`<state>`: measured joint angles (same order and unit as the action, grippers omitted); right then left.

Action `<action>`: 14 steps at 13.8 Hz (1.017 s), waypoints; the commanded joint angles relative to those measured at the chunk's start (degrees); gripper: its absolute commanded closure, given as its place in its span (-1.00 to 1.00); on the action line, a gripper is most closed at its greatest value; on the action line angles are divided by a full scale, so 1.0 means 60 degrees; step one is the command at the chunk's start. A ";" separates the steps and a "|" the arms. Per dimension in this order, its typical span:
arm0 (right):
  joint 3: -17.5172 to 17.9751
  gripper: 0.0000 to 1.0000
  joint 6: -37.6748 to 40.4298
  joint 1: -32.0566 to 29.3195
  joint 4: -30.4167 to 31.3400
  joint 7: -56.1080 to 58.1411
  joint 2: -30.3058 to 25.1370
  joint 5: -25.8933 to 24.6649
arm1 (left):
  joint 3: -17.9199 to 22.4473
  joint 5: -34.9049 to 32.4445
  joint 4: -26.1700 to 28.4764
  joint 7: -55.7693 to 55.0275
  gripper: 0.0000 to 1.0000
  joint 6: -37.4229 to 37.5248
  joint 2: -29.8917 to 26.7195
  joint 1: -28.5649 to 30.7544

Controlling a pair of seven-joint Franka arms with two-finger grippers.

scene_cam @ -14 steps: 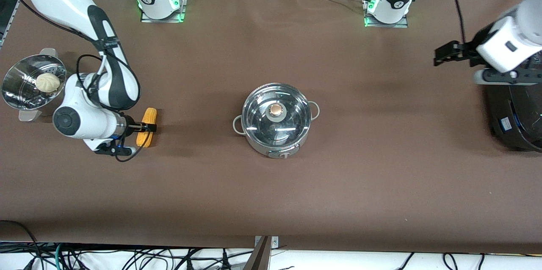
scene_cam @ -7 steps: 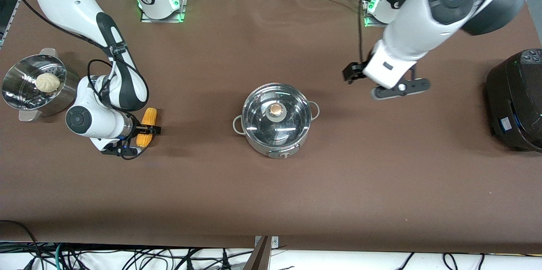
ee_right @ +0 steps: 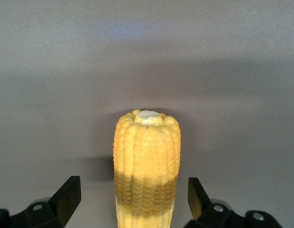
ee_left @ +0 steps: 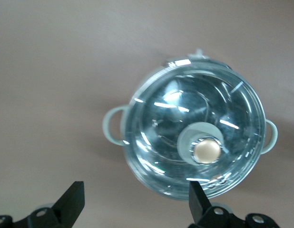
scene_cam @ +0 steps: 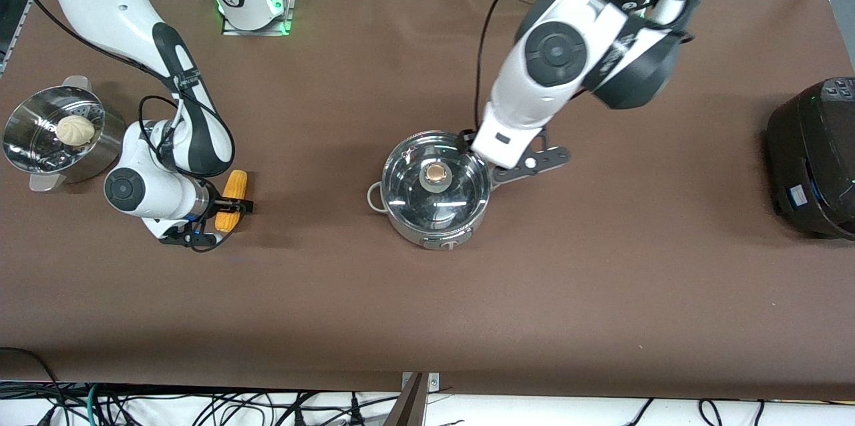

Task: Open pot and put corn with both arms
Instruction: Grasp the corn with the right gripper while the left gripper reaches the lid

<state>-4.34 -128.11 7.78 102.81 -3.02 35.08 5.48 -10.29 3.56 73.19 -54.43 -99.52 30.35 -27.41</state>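
The steel pot (scene_cam: 434,212) stands mid-table with its glass lid (scene_cam: 461,189) on and the copper knob (scene_cam: 436,174) at the centre. My left gripper (scene_cam: 467,141) hovers open over the pot's rim on the left arm's side. In the left wrist view the pot (ee_left: 137,142) and knob (ee_left: 206,150) lie ahead of the open left gripper (ee_left: 136,204). The corn (scene_cam: 235,182) lies on the table toward the right arm's end. My right gripper (scene_cam: 230,203) is open, one finger on each side of the corn (ee_right: 147,156), with gaps showing in the right wrist view (ee_right: 132,199).
A perforated steamer basket (scene_cam: 27,152) with a white bun (scene_cam: 75,130) stands at the right arm's end of the table. A large black cooker (scene_cam: 815,159) stands at the left arm's end. Brown cloth covers the table.
My left arm has swung from over the black cooker to over the pot's rim. My right gripper came down a little by the corn, then held still.
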 commanded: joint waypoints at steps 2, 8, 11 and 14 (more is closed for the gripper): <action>0.0035 -0.45 -0.0153 -0.0066 0.0194 0.0211 -0.0032 0.0054 | 0.0279 -0.0606 -0.1605 -0.0362 -0.93 -0.0288 0.1677 -0.1040; 0.0035 1.00 0.0257 -0.0066 0.0224 0.0225 -0.0076 0.0054 | 0.0294 -0.1135 -0.1769 -0.0538 -0.93 -0.1165 0.2397 -0.1291; 0.0035 1.00 0.0331 -0.0052 0.0092 0.0254 -0.0178 0.0040 | 0.0294 -0.1135 -0.1769 -0.0538 -0.93 -0.1328 0.2456 -0.1306; 0.0035 1.00 0.0855 -0.0052 -0.0214 0.0284 -0.0441 0.0040 | 0.0309 -0.1150 -0.1740 -0.0524 -0.67 -0.1328 0.2471 -0.1306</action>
<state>-4.34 -126.59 7.74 102.50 -2.25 34.65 5.47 -8.92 -1.53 65.13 -57.05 -107.92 43.90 -34.48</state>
